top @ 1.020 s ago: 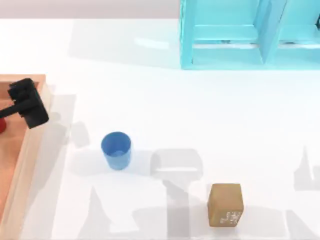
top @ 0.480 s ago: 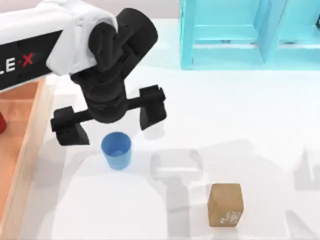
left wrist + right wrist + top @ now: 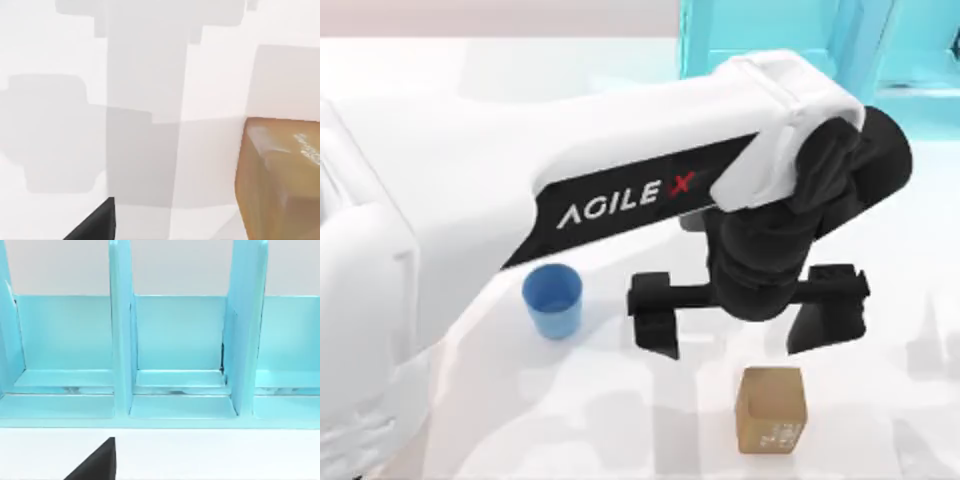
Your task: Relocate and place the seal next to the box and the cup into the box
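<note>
The seal (image 3: pixel 772 410), a golden-brown block with white marks on one face, stands near the table's front edge, right of centre. My left gripper (image 3: pixel 745 318) hovers just behind it, open wide, with nothing between its fingers (image 3: pixel 655 322). In the left wrist view the seal (image 3: pixel 282 180) lies close by, beside one dark fingertip (image 3: pixel 97 226). The blue cup (image 3: pixel 552 298) stands upright to the left of the gripper, apart from it. My left arm hides the box. The right wrist view has one fingertip (image 3: pixel 97 464) of the right gripper facing the shelf.
A cyan shelf unit (image 3: pixel 920 60) stands at the back right, and its open compartments (image 3: pixel 177 340) face the right wrist camera. My white left arm (image 3: pixel 620 190) spans the table from the left edge to right of centre.
My left arm has swung right, from the box at the left, past the cup, to just behind the seal, its gripper still open. Cup and seal have not moved.
</note>
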Tool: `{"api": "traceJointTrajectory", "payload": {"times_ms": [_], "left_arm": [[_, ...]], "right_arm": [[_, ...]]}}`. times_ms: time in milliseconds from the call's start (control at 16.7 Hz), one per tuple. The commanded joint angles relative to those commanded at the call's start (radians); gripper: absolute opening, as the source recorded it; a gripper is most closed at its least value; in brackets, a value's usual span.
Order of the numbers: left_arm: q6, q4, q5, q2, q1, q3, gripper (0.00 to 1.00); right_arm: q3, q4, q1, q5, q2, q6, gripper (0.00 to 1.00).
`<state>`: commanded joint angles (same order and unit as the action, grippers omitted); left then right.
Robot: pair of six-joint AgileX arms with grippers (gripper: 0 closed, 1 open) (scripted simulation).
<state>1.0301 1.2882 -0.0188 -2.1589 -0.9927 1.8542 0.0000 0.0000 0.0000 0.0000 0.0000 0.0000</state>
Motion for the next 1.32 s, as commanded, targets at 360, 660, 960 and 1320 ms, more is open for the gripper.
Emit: {"api": "traceJointTrajectory", "payload": {"times_ms": [360,660,960,1320], "left_arm": [[0.018,0.035,0.021,-0.044,-0.085,0.095,1.0],[0.016,0.016,0.021,-0.044,-0.082,0.077,1.0],[0.015,-0.165,0.021,-0.076,-0.082,-0.064,1.0],[0.016,-0.252,0.021,-0.096,-0.083,-0.139,1.0]], "right_arm": [[0.0,0.0,0.0,0.0,0.0,0.0,1.0],[0.0,0.0,0.0,0.0,0.0,0.0,1.0],[0.0,0.0,0.0,0.0,0.0,0.0,1.0],[0.0,0.0,0.0,0.0,0.0,0.0,1.0]]}}
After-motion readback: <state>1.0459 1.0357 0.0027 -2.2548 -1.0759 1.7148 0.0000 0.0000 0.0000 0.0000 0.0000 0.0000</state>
